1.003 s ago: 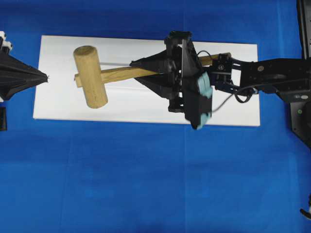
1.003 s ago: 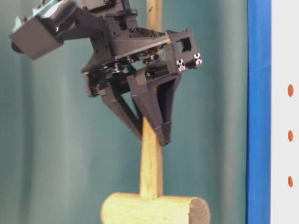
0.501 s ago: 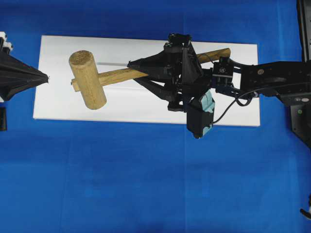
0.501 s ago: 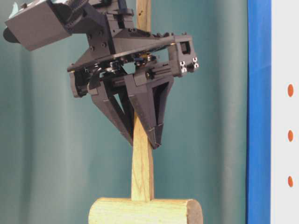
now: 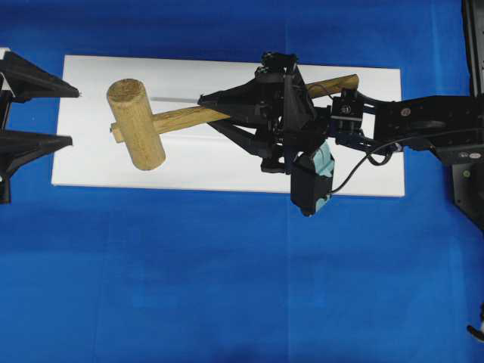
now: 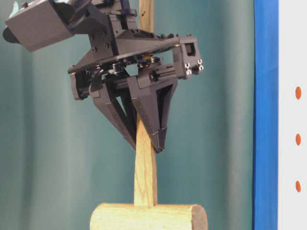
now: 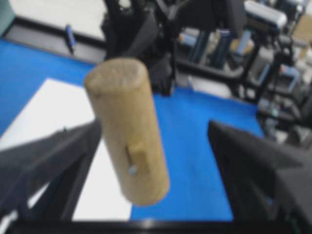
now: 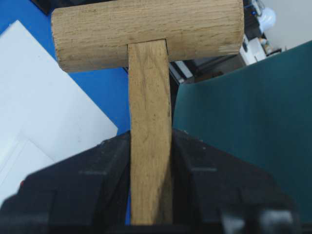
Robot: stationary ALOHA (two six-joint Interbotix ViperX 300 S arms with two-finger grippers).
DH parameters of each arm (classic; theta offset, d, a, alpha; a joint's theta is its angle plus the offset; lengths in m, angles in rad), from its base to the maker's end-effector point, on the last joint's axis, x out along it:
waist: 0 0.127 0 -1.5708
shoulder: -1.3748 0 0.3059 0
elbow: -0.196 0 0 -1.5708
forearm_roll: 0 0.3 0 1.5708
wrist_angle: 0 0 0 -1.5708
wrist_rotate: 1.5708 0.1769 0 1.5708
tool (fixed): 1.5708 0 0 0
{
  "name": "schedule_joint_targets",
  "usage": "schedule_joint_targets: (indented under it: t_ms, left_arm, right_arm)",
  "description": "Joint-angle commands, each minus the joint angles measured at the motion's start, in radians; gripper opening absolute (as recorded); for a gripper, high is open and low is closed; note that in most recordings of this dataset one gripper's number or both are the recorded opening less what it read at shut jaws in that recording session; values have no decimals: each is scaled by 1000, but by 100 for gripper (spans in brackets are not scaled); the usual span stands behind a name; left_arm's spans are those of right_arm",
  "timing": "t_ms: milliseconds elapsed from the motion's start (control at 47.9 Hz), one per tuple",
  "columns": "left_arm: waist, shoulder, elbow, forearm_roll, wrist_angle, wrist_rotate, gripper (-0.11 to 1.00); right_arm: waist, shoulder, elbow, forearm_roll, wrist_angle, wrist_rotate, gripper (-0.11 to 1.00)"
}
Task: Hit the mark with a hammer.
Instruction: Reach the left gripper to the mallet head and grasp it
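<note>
The right gripper (image 5: 208,106) clamps the hammer (image 5: 136,125) mid-handle, head held above the left end of the white board (image 5: 363,170); the left gripper (image 5: 72,115) gapes beside it. A swing could twist the thin handle between the pads, or clip that gripper

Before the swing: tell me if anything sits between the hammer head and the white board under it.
Nothing visible. The right claw holds the hammer by its handle over the bare white board. The open left claw waits beside the head, not beneath it.
</note>
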Motion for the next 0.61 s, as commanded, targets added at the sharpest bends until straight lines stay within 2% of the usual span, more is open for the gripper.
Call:
schedule_joint_targets:
  t_ms: [0,230,585]
  left_arm:
    - [15,17,-11,-2,-11,-15,93]
    - [41,75,-20,-2,-46,-40,93]
    - [60,272,-92,-2,-172,-41,93]
  right_arm:
    - [3,-35,-23,3,-20,-2,9]
    - [3,-34,-31,6,-25,-2,9]
    - [3,-34,-31,8,-21,-2,9]
